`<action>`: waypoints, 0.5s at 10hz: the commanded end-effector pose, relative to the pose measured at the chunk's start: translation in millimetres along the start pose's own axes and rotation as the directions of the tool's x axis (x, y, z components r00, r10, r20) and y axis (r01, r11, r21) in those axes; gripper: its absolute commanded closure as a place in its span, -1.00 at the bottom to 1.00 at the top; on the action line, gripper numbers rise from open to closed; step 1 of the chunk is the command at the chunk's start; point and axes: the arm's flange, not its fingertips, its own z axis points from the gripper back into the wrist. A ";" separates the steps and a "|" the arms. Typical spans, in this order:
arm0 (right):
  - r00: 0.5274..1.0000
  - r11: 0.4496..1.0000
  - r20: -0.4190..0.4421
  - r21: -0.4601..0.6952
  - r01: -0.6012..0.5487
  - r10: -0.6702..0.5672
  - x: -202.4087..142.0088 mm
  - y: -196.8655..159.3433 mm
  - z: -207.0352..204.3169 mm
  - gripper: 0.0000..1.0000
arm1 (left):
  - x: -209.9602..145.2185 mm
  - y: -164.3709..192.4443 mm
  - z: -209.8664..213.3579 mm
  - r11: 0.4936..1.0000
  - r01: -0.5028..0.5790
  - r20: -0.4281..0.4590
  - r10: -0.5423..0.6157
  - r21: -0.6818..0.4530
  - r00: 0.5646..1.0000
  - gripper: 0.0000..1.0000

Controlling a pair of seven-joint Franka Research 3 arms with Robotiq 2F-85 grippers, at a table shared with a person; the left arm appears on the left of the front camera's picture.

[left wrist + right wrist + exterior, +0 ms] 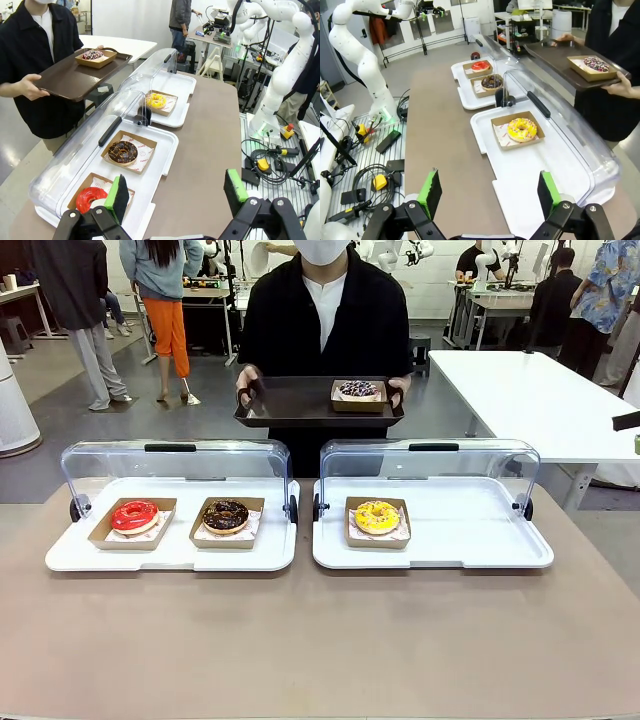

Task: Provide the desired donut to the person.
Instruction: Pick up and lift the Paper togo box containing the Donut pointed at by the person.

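The table (320, 640) runs wide across my view, bare on my near side. The person (325, 330) stands at its far edge, centred between the two stations. Toward that edge sit the left white tray (170, 558) and the right white tray (480, 540). Each has its clear lid (170, 465) swung up and back, I judge so that an arm can reach in from my side.

The person holds a brown serving tray (290, 405) level by both handles, just beyond the white trays, offered as a landing spot.

My left gripper (176, 194) hangs at the left end of the left white tray, jaws spread wide and holding nothing. My right gripper (489, 194) hovers at the right end of the right white tray, likewise fully apart and empty.

Each donut lies in its own cardboard boat (378, 544), which gives the pads something to pinch besides icing. The red donut (134, 515) is far left, with the chocolate donut (225, 514) just beside it on the same tray. The yellow donut (377, 516) is on the left part of the right tray. A sprinkled donut (358, 389) already sits at the right end of the brown serving tray. Which one is wanted I cannot tell from here.
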 end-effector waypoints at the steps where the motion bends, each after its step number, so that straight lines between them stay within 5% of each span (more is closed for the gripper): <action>1: 1.000 1.000 0.001 -0.001 0.002 -0.002 -0.7 -0.1 0.3 -1.00 | 3.3 0.0 0.1 1.000 -0.010 0.013 0.010 0.008 1.000 -1.00; 5: 1.000 1.000 0.001 -0.001 0.002 -0.002 -0.7 -0.1 0.3 -1.00 | 3.3 0.0 0.1 1.000 -0.010 0.013 0.010 0.008 1.000 -1.00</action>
